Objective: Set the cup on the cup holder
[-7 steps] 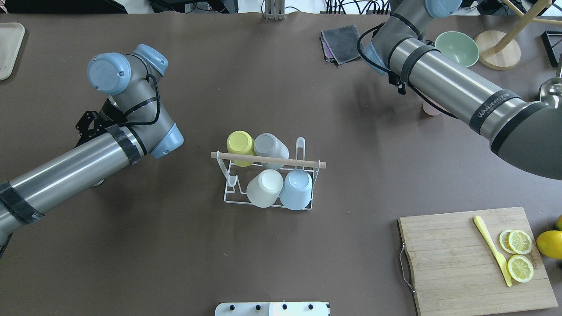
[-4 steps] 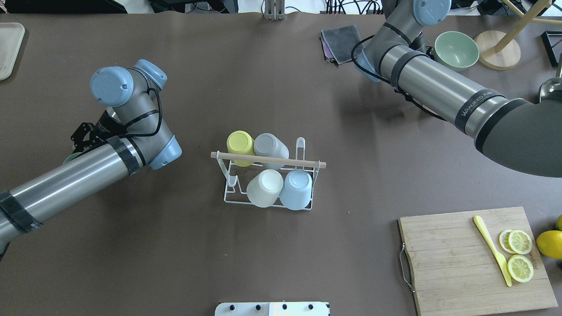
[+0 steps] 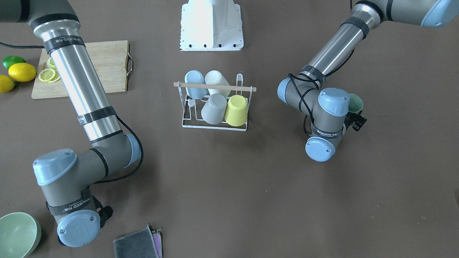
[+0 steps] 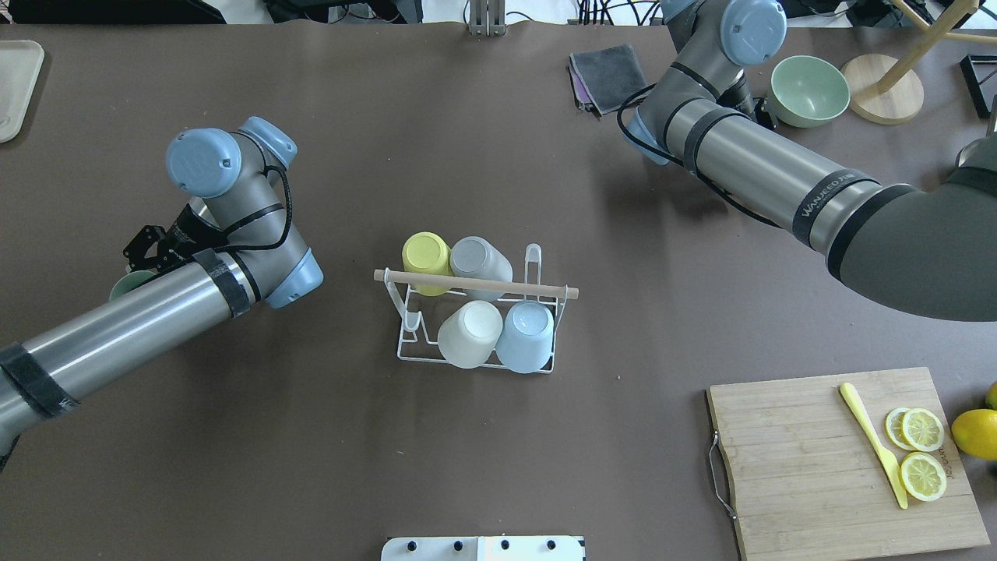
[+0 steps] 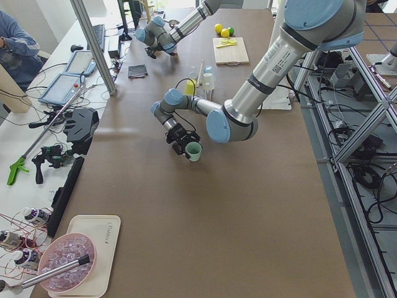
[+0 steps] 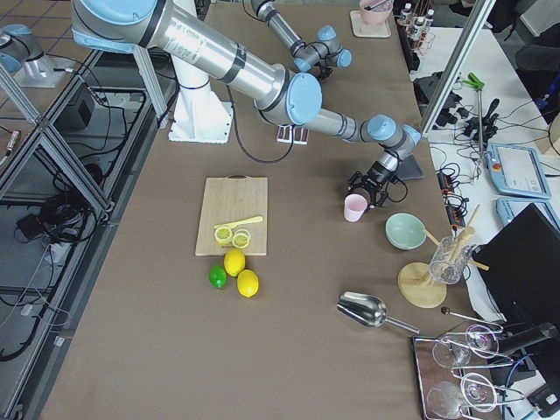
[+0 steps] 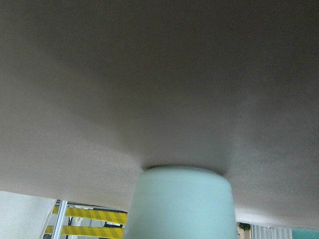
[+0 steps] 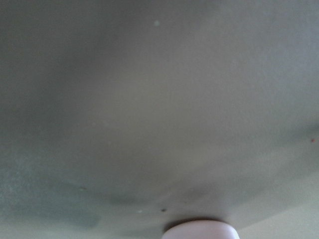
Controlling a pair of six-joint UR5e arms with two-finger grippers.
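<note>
The white wire cup holder [image 4: 405, 343] with a wooden rod handle [image 3: 215, 86] stands mid-table. It carries yellow [image 4: 426, 255], grey [image 4: 480, 261], white [image 4: 470, 333] and blue [image 4: 526, 335] cups upside down. My left gripper [image 5: 185, 146] is open at a pale green cup [image 5: 194, 151] on the table left of the holder. The cup also shows in the front view [image 3: 355, 103] and the left wrist view [image 7: 182, 204]. My right gripper [image 6: 364, 192] is at the far right, open at a pink cup [image 6: 355, 207], which is hidden under the forearm in the overhead view.
A green bowl [image 4: 810, 89], a grey cloth [image 4: 607, 74] and a wooden stand [image 4: 880, 89] lie near the right wrist. A cutting board [image 4: 810, 483] with lemon slices and a yellow knife is at the front right. A tray [image 4: 15, 86] sits at the far left.
My left wrist has moved a little to the front, bringing the green cup out from under the forearm. My right wrist has moved only a little. The pink cup no longer shows in the overhead view.
</note>
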